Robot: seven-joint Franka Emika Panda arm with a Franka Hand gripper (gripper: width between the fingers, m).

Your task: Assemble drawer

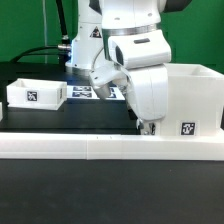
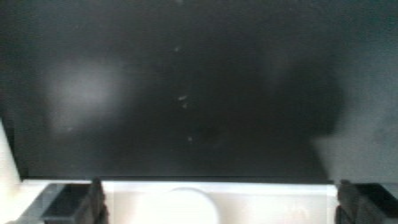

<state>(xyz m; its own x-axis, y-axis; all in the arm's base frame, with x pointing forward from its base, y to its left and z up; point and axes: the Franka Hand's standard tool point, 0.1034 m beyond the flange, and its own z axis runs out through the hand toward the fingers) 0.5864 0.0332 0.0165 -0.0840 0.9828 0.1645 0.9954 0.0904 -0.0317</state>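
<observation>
The large white box housing (image 1: 192, 100) stands at the exterior view's right, a square tag on its front. One small white tray (image 1: 35, 95) with a tag sits at that view's left. The other tray barely shows at that view's left edge. My gripper (image 1: 148, 124) hangs low at the housing's left side, just behind the rail. In the wrist view my gripper (image 2: 221, 205) has its fingers (image 2: 75, 204) spread wide. A white part (image 2: 214, 203) fills the gap between them. I cannot tell which part it is. Beyond it lies only the black table.
The long low white rail (image 1: 100, 148) runs across the front of the table. The marker board (image 1: 88, 92) lies behind, between the tray and the arm. A white edge (image 2: 11, 160) shows at the side of the wrist view.
</observation>
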